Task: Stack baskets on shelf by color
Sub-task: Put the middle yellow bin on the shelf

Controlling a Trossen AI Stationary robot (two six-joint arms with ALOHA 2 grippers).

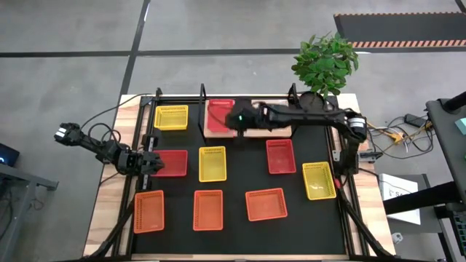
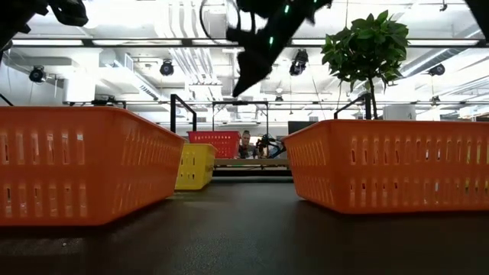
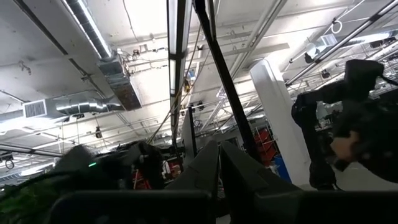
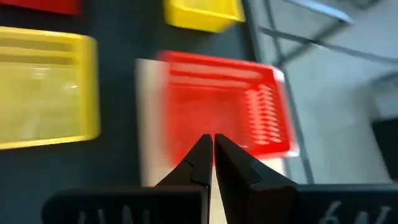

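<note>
Fingers of the right gripper (image 1: 234,121) are pressed together and hold nothing; in the high view they hang over the red basket (image 1: 220,116) that sits on the left end of the wooden shelf (image 1: 271,131), at the far side of the table (image 1: 240,182). The left gripper (image 1: 154,164) reaches to the edge of a second red basket (image 1: 172,163) on the black mat, its fingers likewise closed and empty. Also on the mat: a yellow basket (image 1: 171,117) far left, another yellow one (image 1: 212,163) mid-table, a third red basket (image 1: 280,156), a yellow basket at the right (image 1: 318,180), and three orange baskets along the near edge (image 1: 148,212) (image 1: 208,209) (image 1: 266,204). A potted plant (image 1: 325,64) stands at the far right corner.

From the low view, two orange baskets (image 2: 76,164) (image 2: 397,164) fill the foreground, with a yellow one (image 2: 195,165) and the red basket (image 2: 216,143) on the shelf behind them. The right gripper (image 2: 243,85) hangs from above.

Left wrist view: the closed fingers (image 3: 217,171) point up at ceiling ducts and lights.

Right wrist view: the closed fingers (image 4: 211,155) point down at the red basket (image 4: 249,106) on the pale shelf board (image 4: 146,124), with yellow baskets (image 4: 43,87) (image 4: 202,14) beside it.
</note>
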